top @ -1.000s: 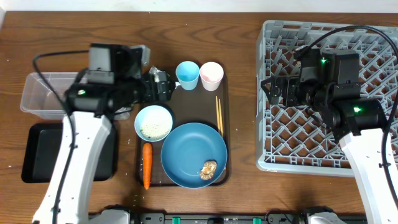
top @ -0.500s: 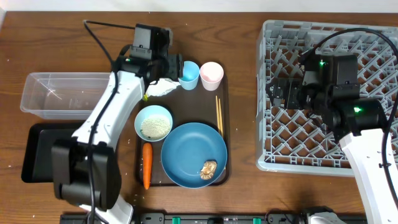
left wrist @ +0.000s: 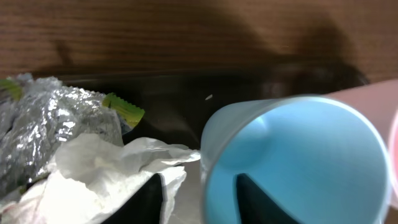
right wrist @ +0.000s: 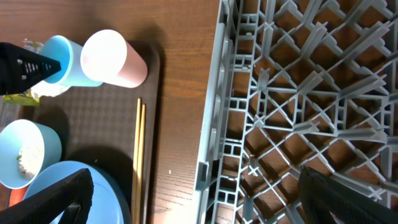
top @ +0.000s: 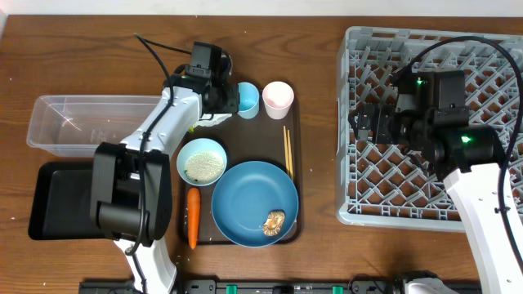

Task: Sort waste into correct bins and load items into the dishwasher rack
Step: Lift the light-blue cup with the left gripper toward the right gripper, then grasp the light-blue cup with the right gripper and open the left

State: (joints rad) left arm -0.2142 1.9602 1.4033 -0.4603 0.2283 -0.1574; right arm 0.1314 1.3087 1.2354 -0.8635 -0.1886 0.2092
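Observation:
My left gripper [top: 231,96] is at the light-blue cup [top: 246,99], open but narrow. One finger is inside the cup [left wrist: 298,155] and the other outside its wall, over the crumpled white and yellow-green wrapper [left wrist: 93,162]. The pale-pink cup [top: 278,99] stands just right of it. Rice lies in the pale-blue bowl [top: 202,160], and a brown scrap [top: 274,220] sits on the blue plate [top: 255,202]. The carrot [top: 193,216] and chopsticks [top: 288,150] lie on the brown serving tray. My right gripper [top: 366,120] hangs wide open and empty over the left edge of the grey rack [top: 433,122].
The clear tub [top: 82,122] and the black tray [top: 57,200] lie at the left of the table. The brown serving tray [top: 296,163] holds the dishes in the middle. In the right wrist view a strip of bare wood [right wrist: 180,124] separates it from the rack.
My left arm has swung from over the tub's corner to the light-blue cup, and its jaws have narrowed round the cup's wall. The right arm has barely moved.

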